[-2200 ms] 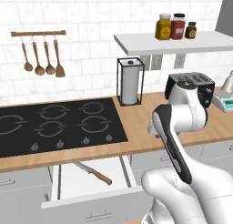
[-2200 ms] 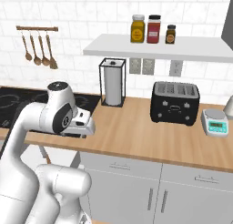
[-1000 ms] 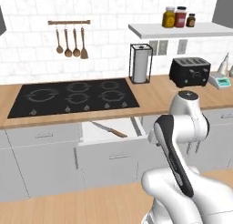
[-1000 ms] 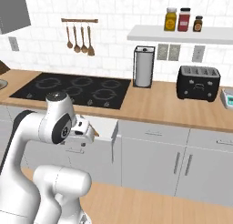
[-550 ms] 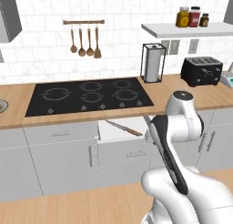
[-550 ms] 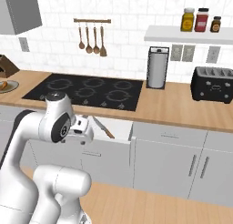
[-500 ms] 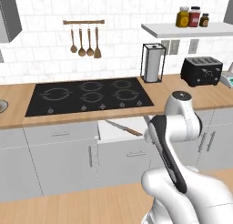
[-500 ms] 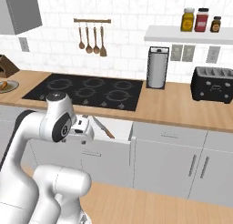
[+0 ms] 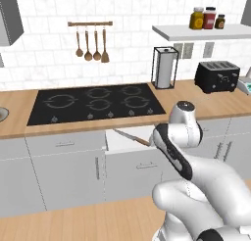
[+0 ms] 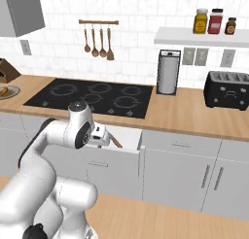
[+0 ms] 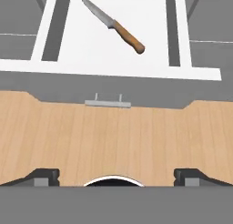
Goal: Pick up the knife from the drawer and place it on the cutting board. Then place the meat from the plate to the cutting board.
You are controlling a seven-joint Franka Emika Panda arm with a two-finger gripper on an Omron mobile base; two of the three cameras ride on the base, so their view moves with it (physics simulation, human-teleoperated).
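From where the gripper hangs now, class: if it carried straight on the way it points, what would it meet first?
Probably the wooden floor before the open drawer, not the knife; depth is unclear.

Kitchen wall and wooden counter (image 9: 206,105)

A black hob (image 9: 95,103) with 5 burners is set into the counter. To its right stand a paper towel holder (image 9: 165,68) and, further right, a black toaster (image 9: 217,76). 4 wooden utensils (image 9: 91,45) hang from a rail on the tiled wall. 3 jars (image 9: 208,18) sit on the white shelf (image 9: 196,33). Grey cabinets (image 9: 61,174) stand below, over a wood floor (image 9: 73,225).
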